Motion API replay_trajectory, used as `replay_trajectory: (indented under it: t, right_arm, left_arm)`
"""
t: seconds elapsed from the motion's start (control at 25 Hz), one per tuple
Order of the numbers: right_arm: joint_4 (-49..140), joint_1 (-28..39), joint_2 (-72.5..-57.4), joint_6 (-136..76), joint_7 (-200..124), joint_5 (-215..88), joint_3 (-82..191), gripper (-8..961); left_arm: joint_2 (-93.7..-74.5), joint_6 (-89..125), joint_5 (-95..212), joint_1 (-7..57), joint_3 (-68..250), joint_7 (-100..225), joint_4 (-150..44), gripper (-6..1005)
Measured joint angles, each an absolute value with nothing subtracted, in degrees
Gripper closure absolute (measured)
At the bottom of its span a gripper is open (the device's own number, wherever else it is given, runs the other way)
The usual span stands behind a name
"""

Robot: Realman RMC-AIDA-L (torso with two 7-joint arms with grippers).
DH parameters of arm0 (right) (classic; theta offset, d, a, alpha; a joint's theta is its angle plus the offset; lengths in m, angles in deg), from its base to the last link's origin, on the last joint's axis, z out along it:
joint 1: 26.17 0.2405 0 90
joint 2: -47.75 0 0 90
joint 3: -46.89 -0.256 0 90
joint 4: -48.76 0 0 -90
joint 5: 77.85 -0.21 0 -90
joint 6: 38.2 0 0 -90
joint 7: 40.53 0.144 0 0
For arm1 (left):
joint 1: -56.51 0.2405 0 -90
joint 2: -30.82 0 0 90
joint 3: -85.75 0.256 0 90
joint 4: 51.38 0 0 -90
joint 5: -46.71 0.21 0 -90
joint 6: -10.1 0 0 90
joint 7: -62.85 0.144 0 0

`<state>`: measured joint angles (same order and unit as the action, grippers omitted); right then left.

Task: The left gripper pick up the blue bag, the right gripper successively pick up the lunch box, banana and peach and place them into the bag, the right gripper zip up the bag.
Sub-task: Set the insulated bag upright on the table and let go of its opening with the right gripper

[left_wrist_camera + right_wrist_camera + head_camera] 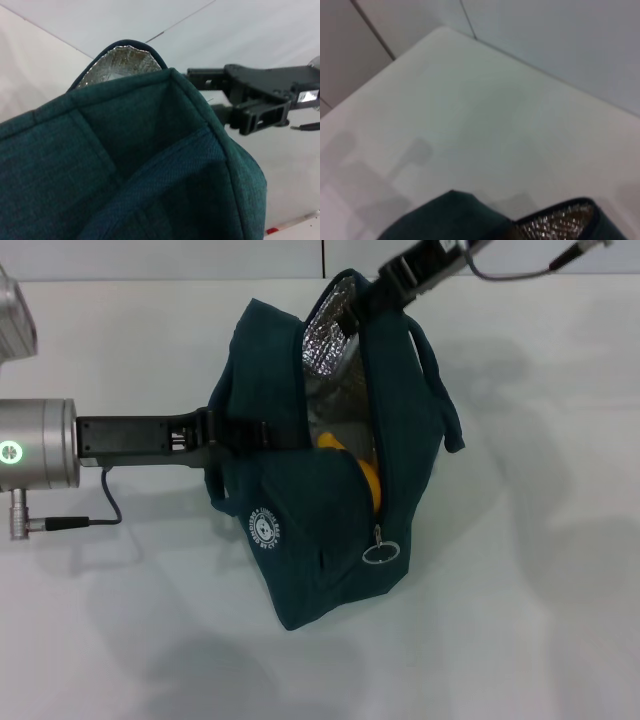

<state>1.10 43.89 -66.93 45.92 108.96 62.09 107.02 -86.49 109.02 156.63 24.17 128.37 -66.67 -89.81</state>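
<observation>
The blue bag [310, 530] hangs over the white table with its top open, showing silver lining [335, 350]. My left gripper [262, 430] reaches in from the left and is shut on the bag's near rim. Inside the opening a yellow banana [352, 458] shows. The lunch box and the peach are hidden. My right gripper [375, 295] is at the far end of the opening; in the left wrist view this right gripper [212, 92] stands open beside the bag [125, 175] corner. The zipper's ring pull [380, 552] hangs at the front end. The right wrist view catches the bag's edge [450, 220].
The white table [540, 620] spreads around the bag on every side. A black cable [85, 522] trails from my left arm at the left edge. Pale wall panels stand beyond the table's far edge [530, 30].
</observation>
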Motion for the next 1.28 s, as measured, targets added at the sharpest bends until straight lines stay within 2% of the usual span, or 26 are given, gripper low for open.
replay_trajectory:
  t: [0.16, 0.48, 0.92, 1.28]
  right_arm:
    - [2.9, 43.6, -67.49, 44.9, 108.9, 64.0, 107.1, 101]
    - [5.6, 43.4, -67.39, 44.4, 108.0, 64.3, 107.1, 112]
    - [4.9, 43.5, -66.28, 47.0, 108.2, 64.4, 107.0, 127]
    - [4.9, 44.7, -64.66, 50.6, 108.7, 65.1, 106.8, 140]
  left_arm:
    - [-86.59, 109.1, 156.6, 24.2, 128.4, -66.5, -89.8, 943]
    - [-86.7, 109.1, 156.5, 24.3, 128.4, -66.0, -89.6, 943]
    - [-86.69, 109.1, 156.5, 24.7, 128.5, -65.9, -89.5, 943]
    - [-86.69, 109.1, 156.5, 24.6, 128.5, -65.8, -89.5, 943]
